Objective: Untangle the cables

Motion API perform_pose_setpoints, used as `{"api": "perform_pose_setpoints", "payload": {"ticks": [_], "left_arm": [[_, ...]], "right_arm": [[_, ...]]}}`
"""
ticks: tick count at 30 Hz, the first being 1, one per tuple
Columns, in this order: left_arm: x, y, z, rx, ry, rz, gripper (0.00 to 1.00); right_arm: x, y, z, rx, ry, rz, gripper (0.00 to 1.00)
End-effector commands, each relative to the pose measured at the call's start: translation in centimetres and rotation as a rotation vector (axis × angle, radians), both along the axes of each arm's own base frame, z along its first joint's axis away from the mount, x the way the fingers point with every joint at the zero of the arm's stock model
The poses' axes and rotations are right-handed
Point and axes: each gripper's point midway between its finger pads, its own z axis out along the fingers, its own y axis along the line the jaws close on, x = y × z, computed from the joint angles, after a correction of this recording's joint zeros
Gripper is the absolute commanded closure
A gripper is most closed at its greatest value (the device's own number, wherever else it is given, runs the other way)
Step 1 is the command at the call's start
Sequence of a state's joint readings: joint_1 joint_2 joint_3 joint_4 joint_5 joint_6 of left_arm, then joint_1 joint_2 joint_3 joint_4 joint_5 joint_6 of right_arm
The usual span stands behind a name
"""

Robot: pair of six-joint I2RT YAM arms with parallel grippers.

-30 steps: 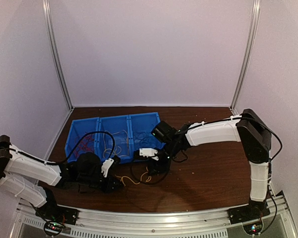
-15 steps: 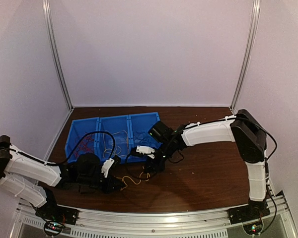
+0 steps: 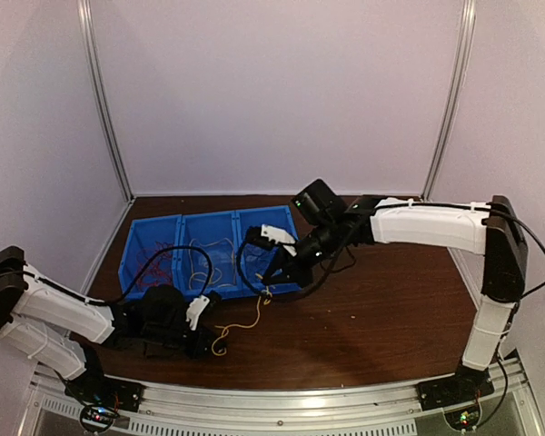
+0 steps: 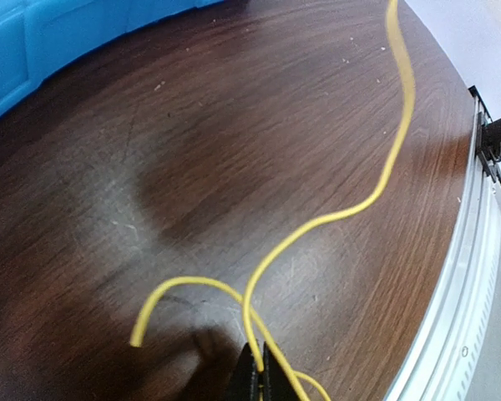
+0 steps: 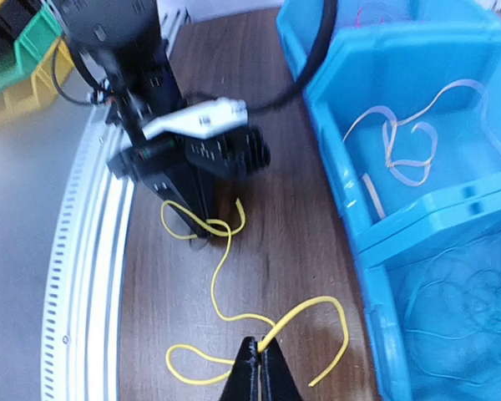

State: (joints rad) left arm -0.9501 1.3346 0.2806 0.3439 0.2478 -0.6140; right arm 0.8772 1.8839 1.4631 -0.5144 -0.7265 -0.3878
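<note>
The right gripper (image 3: pixel 271 283) has pinched shut on 1 yellow cable (image 3: pixel 247 320) and lifted almost straight up, apparently pulling the cable's loops out longer.

Colours: thin yellow curly wire (image 4: pixel 409 83) over dark brown wood-grain counter (image 4: pixel 234 125); bright blue plastic bin (image 5: pixel 417 217) containing red wires (image 3: pixel 159 263), pale cream-orange strands (image 5: pixel 409 142) and light blue wires (image 5: pixel 459 292).

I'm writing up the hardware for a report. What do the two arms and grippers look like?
The left arm and right arm have white shells with black joints. A thick black cable loops off each. The left gripper is black and ribbed with a white plate on top; the right gripper ends in slim black fingers.
</note>
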Motion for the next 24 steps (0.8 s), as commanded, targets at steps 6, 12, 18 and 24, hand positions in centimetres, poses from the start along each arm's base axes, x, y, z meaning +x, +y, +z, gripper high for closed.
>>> {"api": "perform_pose_setpoints", "payload": {"ticks": [6, 12, 18, 24], "left_arm": [[0.3, -0.6, -1.1, 0.053, -0.008, -0.037, 1.00], [0.7, -1.5, -1.3, 0.072, -0.006, -0.058, 1.00], [1.8, -2.3, 1.4, 0.032, -0.068, -0.036, 1.00], [2.7, -2.5, 6.9, -0.075, -0.211, -0.022, 0.99]], "right_arm": [[7.3, -8.5, 14.1, 0.326, -0.106, -0.233, 1.00], [9.6, -13.2, 18.2, 0.401, -0.247, -0.369, 1.00], [9.0, -14.3, 17.0, 0.386, -0.255, -0.390, 1.00], [9.0, -15.4, 14.7, 0.350, -0.256, -0.429, 1.00]]}}
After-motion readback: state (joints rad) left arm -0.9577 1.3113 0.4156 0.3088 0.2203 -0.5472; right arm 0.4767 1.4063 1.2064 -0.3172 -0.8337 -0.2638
